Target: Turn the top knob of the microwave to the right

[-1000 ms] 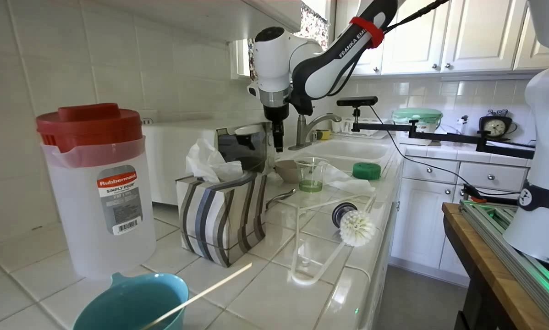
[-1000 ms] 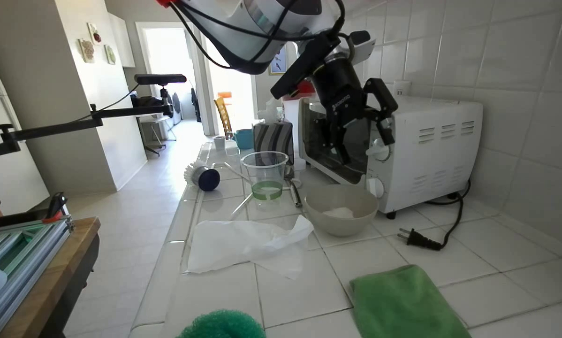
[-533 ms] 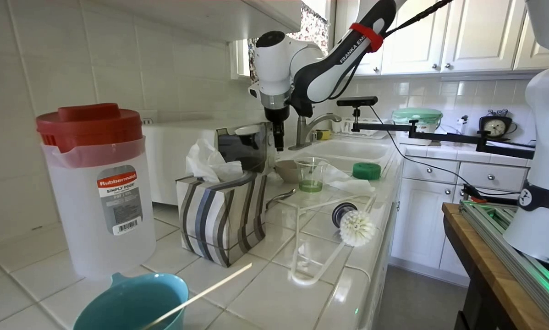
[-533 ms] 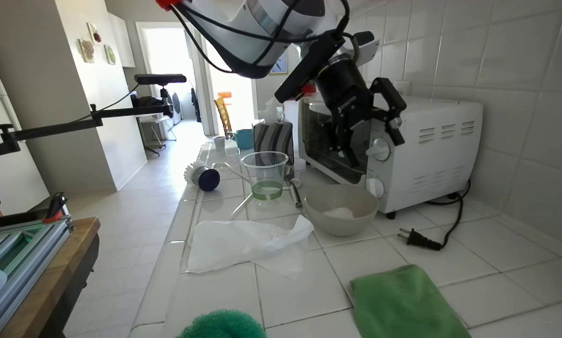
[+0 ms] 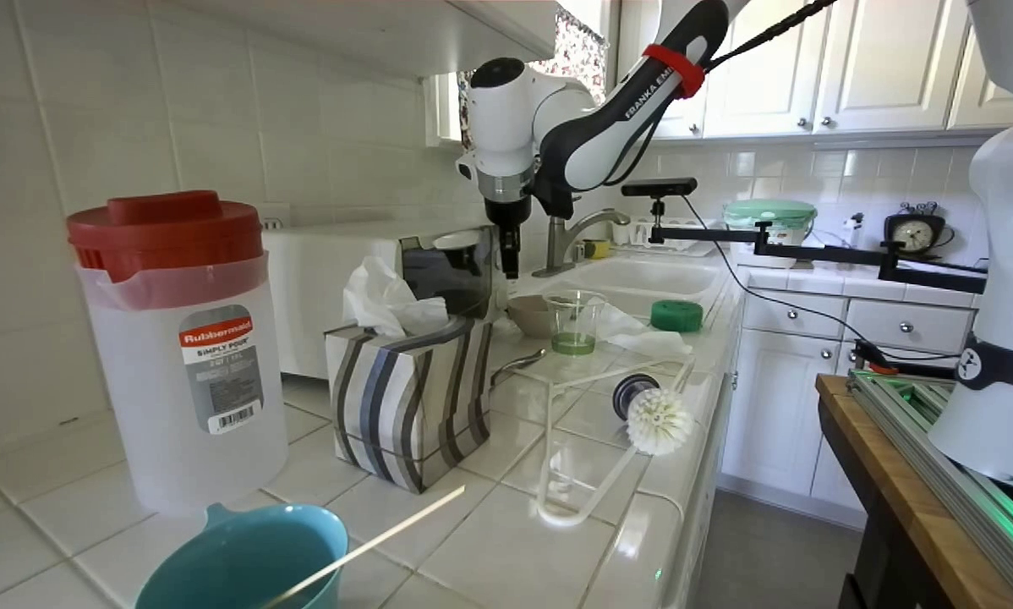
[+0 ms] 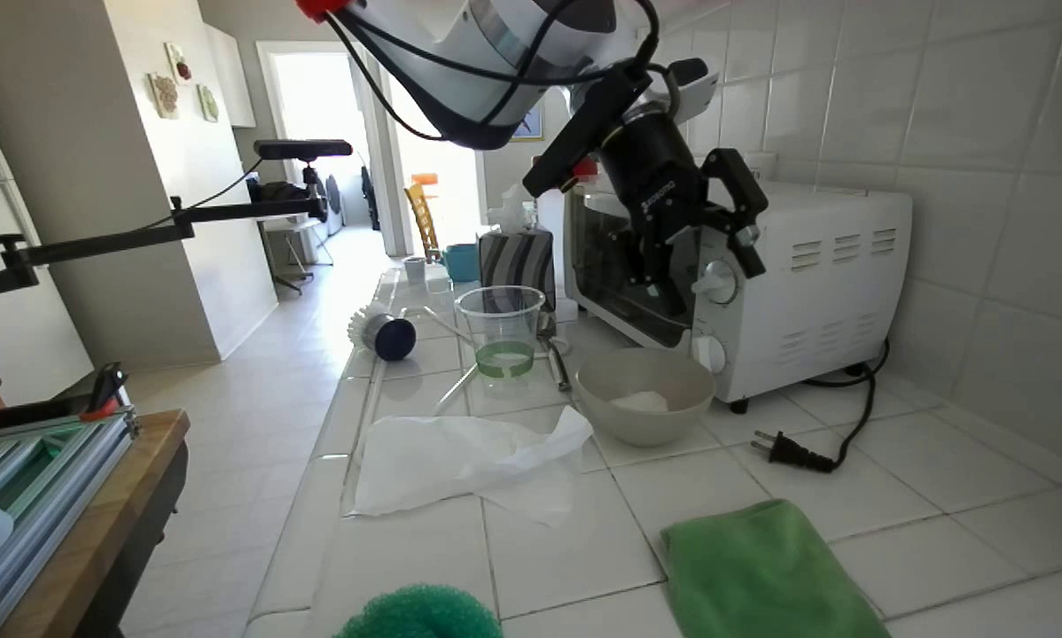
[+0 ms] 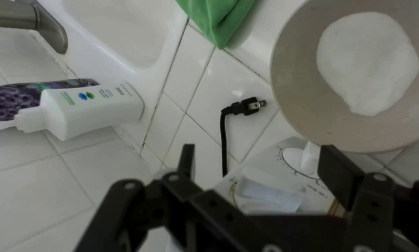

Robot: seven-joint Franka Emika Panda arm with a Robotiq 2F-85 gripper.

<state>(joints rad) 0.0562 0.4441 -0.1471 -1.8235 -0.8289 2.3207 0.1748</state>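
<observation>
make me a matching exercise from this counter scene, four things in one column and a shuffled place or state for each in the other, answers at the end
Things
1. gripper
2. top knob
3. power plug
4. beige bowl

Place or state
A. lying unplugged on the counter
B. with something white inside
C. open, jaws standing apart
D. on the front of the microwave, above the lower knob

Pairs: 1-C, 2-D, 3-A, 4-B
</observation>
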